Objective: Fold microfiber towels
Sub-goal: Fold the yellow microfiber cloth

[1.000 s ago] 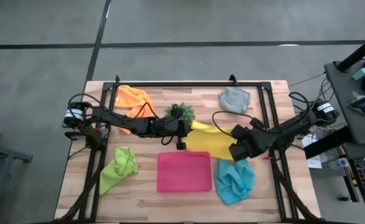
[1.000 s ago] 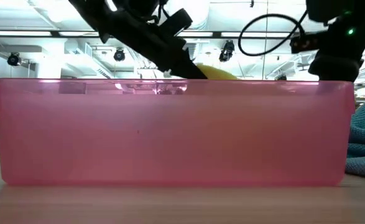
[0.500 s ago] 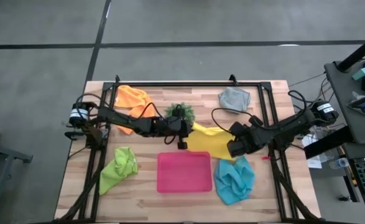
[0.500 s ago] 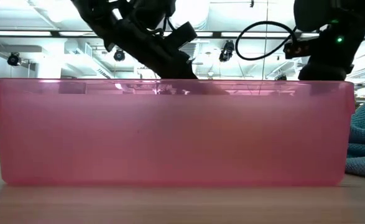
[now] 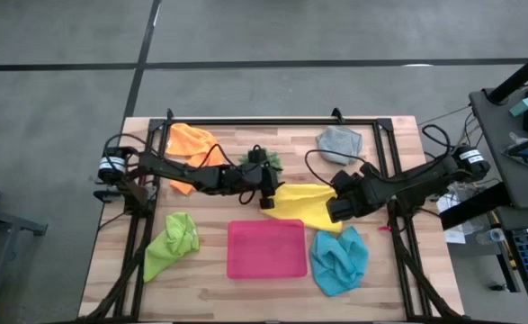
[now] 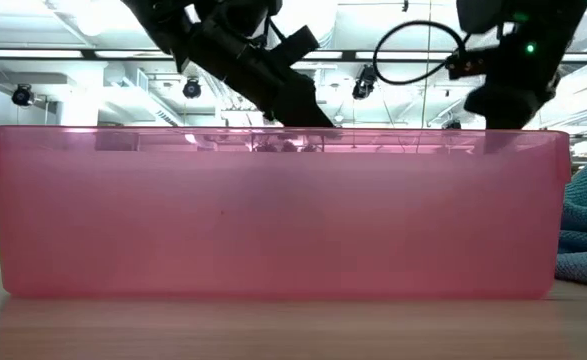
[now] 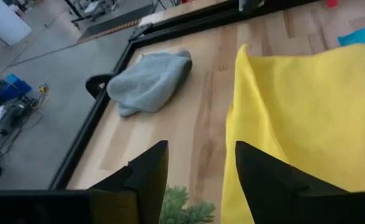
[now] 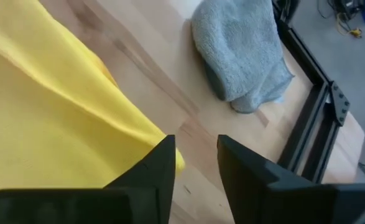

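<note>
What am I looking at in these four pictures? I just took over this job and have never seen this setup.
It is a robot with two dark arms at a wooden table; each ends in a two-finger tool. The overhead picture shows everything. The left tool and the right tool are at opposite ends of a yellow towel spread in the middle. Neither is gripping anything: both show open fingers in the arm-mounted pictures, with bare wood between them.

Around it lie an orange towel, a grey towel, a green towel and a blue towel, all crumpled. A pink tray sits in front, and a small green plant peeks out behind the left arm.

The table-level picture is mostly filled by that tray's wall. The two remaining pictures come from cameras on each arm's wrist.
</note>
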`<state>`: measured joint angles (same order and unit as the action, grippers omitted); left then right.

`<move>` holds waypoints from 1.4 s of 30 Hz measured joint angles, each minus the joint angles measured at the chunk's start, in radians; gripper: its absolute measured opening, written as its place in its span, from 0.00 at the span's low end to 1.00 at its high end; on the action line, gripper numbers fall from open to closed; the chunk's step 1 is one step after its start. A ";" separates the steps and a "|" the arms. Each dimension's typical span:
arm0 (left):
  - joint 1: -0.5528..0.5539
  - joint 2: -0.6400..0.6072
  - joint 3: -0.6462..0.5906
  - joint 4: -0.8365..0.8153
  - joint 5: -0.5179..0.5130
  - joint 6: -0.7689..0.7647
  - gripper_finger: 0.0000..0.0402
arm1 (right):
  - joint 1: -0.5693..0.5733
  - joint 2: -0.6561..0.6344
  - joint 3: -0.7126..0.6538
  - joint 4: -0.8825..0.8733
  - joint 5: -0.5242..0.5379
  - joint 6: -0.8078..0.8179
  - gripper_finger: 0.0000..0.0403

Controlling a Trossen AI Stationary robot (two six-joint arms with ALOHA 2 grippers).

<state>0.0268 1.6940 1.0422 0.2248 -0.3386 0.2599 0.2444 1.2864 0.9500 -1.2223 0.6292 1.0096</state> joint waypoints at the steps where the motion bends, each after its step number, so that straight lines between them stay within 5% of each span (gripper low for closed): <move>1: -0.002 -0.012 0.000 -0.009 0.000 0.008 0.43 | 0.003 -0.001 0.011 0.005 -0.001 0.000 0.28; 10: -0.037 -0.156 -0.003 -0.167 0.000 0.013 0.43 | 0.046 0.004 -0.034 0.428 -0.203 -0.222 0.19; 17: -0.068 -0.273 -0.024 -0.269 0.001 0.013 0.43 | 0.053 0.056 -0.168 0.736 -0.335 -0.216 0.07; 27: -0.074 -0.363 -0.037 -0.305 0.001 0.012 0.43 | 0.052 0.139 -0.236 0.601 -0.518 -0.077 0.02; 36: -0.074 -0.358 -0.037 -0.305 0.001 0.038 0.43 | 0.052 0.110 -0.177 0.165 -0.436 -0.034 0.02; 42: -0.074 -0.349 -0.037 -0.313 0.000 0.045 0.43 | 0.052 0.079 -0.121 0.106 -0.425 -0.041 0.02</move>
<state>-0.0467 1.3449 1.0054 -0.0886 -0.3381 0.3051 0.2962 1.3656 0.8288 -1.1160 0.2046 0.9684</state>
